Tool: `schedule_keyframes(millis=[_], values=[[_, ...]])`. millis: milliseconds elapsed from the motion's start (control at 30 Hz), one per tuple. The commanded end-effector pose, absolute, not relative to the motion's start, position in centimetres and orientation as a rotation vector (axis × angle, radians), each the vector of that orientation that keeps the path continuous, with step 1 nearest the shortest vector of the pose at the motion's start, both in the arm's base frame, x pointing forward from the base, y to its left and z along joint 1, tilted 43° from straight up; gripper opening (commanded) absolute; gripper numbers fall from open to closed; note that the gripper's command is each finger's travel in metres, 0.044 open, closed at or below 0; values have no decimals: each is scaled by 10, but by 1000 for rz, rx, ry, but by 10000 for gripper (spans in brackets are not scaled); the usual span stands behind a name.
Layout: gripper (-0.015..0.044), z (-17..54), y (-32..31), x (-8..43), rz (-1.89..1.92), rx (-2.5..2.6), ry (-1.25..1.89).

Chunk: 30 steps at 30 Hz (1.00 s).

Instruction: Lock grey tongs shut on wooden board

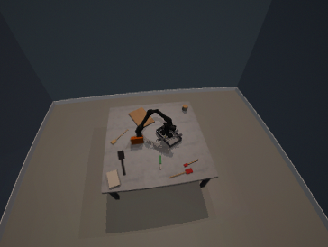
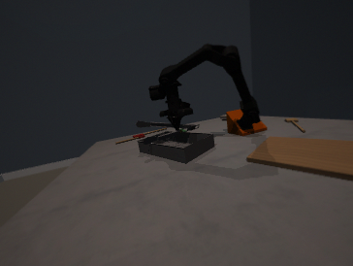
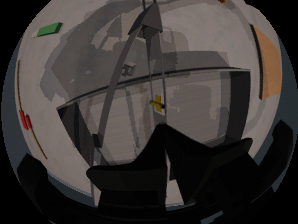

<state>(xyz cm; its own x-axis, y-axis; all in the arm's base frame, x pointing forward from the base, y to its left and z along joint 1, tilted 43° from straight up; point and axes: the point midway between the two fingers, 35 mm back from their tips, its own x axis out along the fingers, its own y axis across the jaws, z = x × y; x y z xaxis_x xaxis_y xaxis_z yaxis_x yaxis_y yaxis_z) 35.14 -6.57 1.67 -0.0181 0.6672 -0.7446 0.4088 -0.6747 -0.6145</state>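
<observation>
The grey tongs (image 3: 150, 22) (image 2: 150, 124) stand over the roasting tin (image 3: 240, 100) (image 2: 199, 147). In the wrist view their hinge end is at the top, beyond the tin's far wall, and two thin arms spread apart from it. One arm runs down to the left; the other passes behind my fingertips. A small yellow piece (image 3: 158, 104) shows beside that arm. My gripper (image 3: 161, 128) (image 2: 177, 129) is shut, pointing down above the tin; I see nothing clearly pinched in it. The tong tips are hidden. The wooden board (image 1: 137, 114) (image 2: 310, 152) (image 3: 267, 65) lies apart from the tin and carries no tongs.
The orange block (image 1: 137, 141) (image 2: 235, 123) is at my arm's base. A green-handled tool (image 1: 159, 159) (image 3: 50, 29), red-headed tools (image 1: 188, 171), a black spatula (image 1: 121, 155), a pale block (image 1: 113, 178), a wooden tool (image 1: 113, 141) and a small brown object (image 1: 185, 107) lie around the table.
</observation>
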Motion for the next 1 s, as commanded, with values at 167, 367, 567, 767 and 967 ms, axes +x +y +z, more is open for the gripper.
schedule_keyframes(millis=[167, 367, 567, 767, 967], values=[[-150, 6, -76, 356, 1767, -2036, -1148], [-150, -1, -83, 359, 1767, -2036, -1148], [-150, -2, -84, 360, 1767, -2037, -1148], [-150, -1, -82, 359, 1761, -2033, -1145], [-150, -1, -82, 359, 1761, -2033, -1145]])
